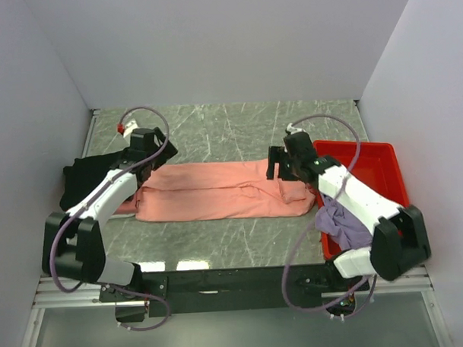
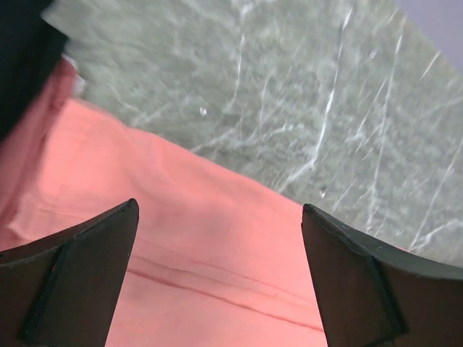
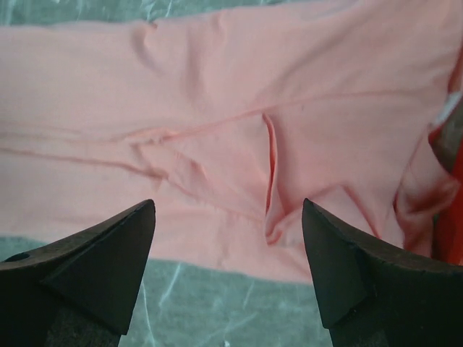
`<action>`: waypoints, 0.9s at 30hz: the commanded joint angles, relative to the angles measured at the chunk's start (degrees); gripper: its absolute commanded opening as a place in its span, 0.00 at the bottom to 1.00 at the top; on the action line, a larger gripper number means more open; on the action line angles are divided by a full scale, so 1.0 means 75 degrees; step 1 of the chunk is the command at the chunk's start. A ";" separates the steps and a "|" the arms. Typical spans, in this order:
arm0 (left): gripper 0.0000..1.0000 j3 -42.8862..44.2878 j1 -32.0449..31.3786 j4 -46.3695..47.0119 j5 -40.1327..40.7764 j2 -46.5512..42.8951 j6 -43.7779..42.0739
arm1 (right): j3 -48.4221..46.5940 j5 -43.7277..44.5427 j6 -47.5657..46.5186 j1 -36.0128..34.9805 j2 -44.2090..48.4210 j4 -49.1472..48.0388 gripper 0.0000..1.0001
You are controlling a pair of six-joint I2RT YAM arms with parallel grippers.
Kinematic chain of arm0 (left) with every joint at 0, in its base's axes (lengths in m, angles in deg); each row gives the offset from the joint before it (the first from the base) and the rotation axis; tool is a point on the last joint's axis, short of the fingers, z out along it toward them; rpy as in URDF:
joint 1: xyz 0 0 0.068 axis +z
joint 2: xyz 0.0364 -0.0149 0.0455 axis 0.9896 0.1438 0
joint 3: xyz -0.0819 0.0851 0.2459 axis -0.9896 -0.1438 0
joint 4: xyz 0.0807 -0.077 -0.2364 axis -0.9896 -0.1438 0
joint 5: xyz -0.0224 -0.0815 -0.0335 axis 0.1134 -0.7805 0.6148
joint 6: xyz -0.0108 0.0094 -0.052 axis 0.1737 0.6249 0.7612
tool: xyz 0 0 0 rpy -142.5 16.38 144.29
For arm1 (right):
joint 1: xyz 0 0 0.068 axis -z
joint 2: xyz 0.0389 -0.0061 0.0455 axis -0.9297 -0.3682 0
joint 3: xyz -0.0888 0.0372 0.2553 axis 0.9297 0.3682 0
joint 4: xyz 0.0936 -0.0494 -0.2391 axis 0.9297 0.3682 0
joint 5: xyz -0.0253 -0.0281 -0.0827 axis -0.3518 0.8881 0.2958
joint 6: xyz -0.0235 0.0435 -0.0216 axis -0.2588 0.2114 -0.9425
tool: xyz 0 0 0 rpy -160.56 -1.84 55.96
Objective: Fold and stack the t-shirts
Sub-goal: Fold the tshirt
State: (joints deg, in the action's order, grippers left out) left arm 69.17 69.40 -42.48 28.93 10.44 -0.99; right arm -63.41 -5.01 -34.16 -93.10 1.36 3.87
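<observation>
You hold left gripper [image 2: 221,206] and right gripper [image 3: 228,202] wide open over opposite ends of the salmon-pink t-shirt [image 1: 217,191], likely ready to fold.

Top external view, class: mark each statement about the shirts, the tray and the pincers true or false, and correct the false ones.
1. The salmon-pink shirt lies stretched across the table between the two arms. True.
2. The lavender shirt sits bunched at the near end of the red tray. True.
3. The black shirt lies inside the red tray. False: it lies at the table's left edge, beside the left arm.
4. The left pincer and the right pincer are both open, with nothing between their fingers. True.
5. The red tray stands on the left side of the table. False: it stands on the right side, by the right arm.
</observation>
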 commanded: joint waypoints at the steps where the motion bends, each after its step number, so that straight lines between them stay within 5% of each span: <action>1: 0.99 0.0204 -0.0136 0.0257 -0.0334 0.0525 -0.0017 | -0.0724 -0.0182 -0.0082 0.0340 -0.0930 -0.0310 0.88; 12: 0.99 -0.0288 -0.0160 0.0550 -0.0311 0.1474 -0.0005 | -0.1240 -0.1074 -0.0434 0.0728 -0.2924 -0.0241 0.73; 20: 0.99 -0.0452 -0.0160 0.0726 -0.0475 0.1546 -0.0063 | -0.1217 -0.1308 -0.0481 0.0740 -0.3369 -0.0417 0.48; 27: 0.99 -0.0546 -0.0160 0.0585 -0.0194 0.1183 -0.0134 | -0.1100 -0.1413 -0.0481 0.0728 -0.3335 -0.0546 0.06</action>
State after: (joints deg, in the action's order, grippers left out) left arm 65.71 68.35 -39.29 26.59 22.18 -1.21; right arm -70.90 -14.76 -37.40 -87.64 -24.36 1.66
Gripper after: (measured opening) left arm 0.995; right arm 0.089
